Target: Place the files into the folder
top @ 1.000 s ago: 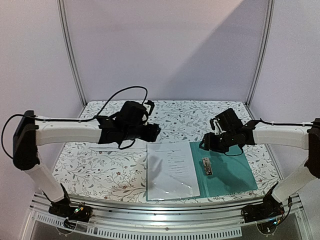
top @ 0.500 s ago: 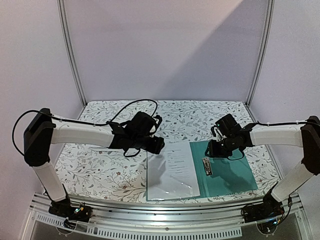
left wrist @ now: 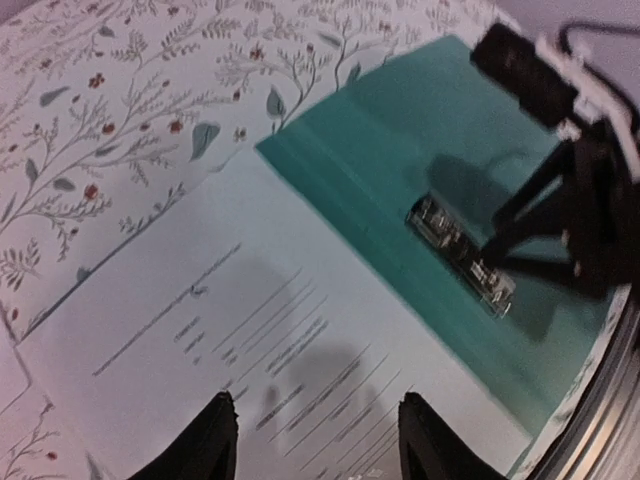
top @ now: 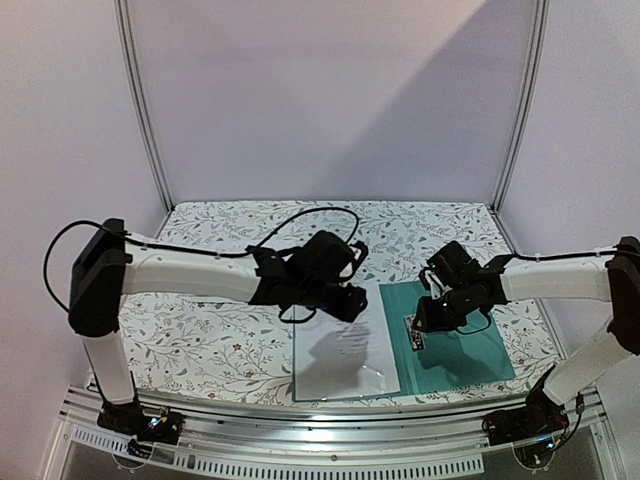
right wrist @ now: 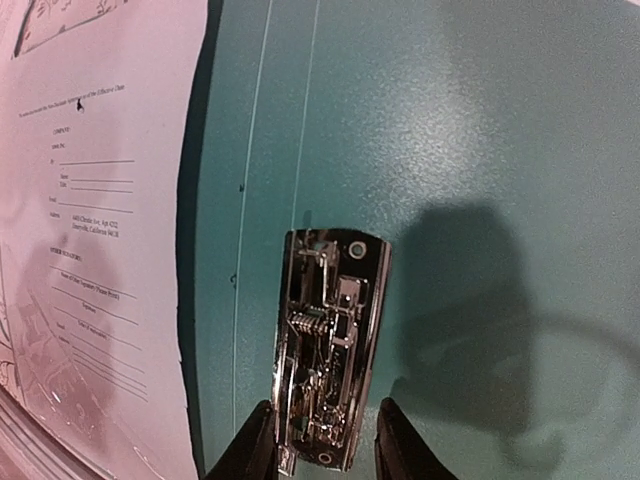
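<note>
Item: white printed paper sheet [left wrist: 250, 330], beneath left gripper [left wrist: 318, 440], fingers parted, empty. Silver metal clip [right wrist: 330, 350] of flat teal folder [right wrist: 480, 130]: straddled by right gripper [right wrist: 322, 445]; grip cannot be told.

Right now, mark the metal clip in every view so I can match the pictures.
Top view: the metal clip lies right of centre, on the green folder near its left edge.
Left wrist view: right of centre, running diagonally.
Right wrist view: lower centre, running top to bottom.
Shared landmark: the white paper, lying beside the clip on the folder's left part in all three views.
</note>
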Robot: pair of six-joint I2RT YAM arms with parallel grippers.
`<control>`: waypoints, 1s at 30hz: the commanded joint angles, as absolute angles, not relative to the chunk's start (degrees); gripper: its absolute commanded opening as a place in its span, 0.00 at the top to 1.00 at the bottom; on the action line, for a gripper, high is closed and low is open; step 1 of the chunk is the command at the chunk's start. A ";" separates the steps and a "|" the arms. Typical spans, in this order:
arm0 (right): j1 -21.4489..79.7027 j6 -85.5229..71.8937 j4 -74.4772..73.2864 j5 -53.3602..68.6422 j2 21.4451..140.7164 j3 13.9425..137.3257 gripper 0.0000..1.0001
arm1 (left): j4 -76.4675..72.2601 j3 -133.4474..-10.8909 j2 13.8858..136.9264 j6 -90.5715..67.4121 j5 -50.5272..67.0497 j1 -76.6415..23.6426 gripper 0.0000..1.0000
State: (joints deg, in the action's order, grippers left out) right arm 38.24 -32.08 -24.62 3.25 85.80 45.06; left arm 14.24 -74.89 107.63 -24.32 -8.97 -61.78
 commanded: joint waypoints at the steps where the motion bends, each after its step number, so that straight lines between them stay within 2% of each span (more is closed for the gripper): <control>1: 37.47 -33.57 -26.80 -2.57 78.54 43.47 0.69 | 15.45 -86.42 115.80 -33.20 -8.48 -61.94 0.49; 4: 34.64 -35.46 -25.40 -4.29 74.50 39.68 0.76 | 16.06 -93.86 121.81 -37.66 -7.66 -62.28 0.55; 7: 32.45 -36.50 -22.09 -4.01 69.41 35.14 0.71 | 16.72 -100.19 127.18 -40.72 -6.62 -62.94 0.62; 8: 31.88 -36.59 -20.97 -3.58 67.68 33.95 0.60 | 18.01 -103.65 129.13 -41.74 -6.69 -63.15 0.66; 10: 31.13 -37.09 -19.24 -2.45 65.94 31.97 0.29 | 21.58 -108.81 132.96 -43.06 -6.95 -63.55 0.67; 11: 30.79 -37.16 -17.81 -1.04 65.53 31.02 0.24 | 22.99 -110.85 134.50 -43.70 -6.99 -63.73 0.68; 13: 29.96 -36.19 -15.67 3.97 65.56 29.47 0.23 | 24.19 -113.12 136.57 -44.95 -6.08 -63.89 0.69; 17: 29.72 -34.32 -15.21 6.49 67.36 29.39 0.24 | 24.56 -114.15 138.47 -47.77 -4.07 -63.69 0.69; 23: 29.71 -34.08 -14.85 5.64 67.06 29.03 0.23 | 24.74 -113.96 139.91 -51.41 -3.16 -63.38 0.78; 30: 29.72 -34.25 -14.56 7.42 68.39 28.32 0.22 | 22.55 -113.45 140.91 -52.45 -1.08 -63.20 0.79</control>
